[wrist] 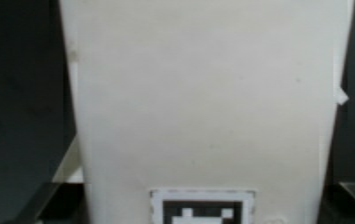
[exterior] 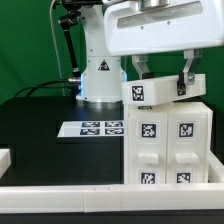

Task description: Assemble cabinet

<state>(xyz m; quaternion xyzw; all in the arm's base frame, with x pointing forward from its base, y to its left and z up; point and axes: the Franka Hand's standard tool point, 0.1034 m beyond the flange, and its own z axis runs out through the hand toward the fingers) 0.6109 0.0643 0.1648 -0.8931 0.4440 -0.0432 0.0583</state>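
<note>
Counted: one cabinet (exterior: 166, 152) with four front tags (exterior: 148, 130), one block (exterior: 160, 94) at its twelve o'clock, one marker board (exterior: 66, 129) with four tags (exterior: 89, 126) at nine o'clock, one two-fingered hand (exterior: 162, 80).

From where I stand, a white block (wrist: 195, 95) fills nearly the whole wrist view, its broad face plain and smooth. A black-and-white tag (wrist: 204, 210) sits at one end, cut off by the frame. Blurred dark ground flanks the block.

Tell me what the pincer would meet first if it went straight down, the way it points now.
The white tagged block directly under the pincer, which sits atop the cabinet. The fingers reach its upper edge; whether they grip it is unclear.
</note>
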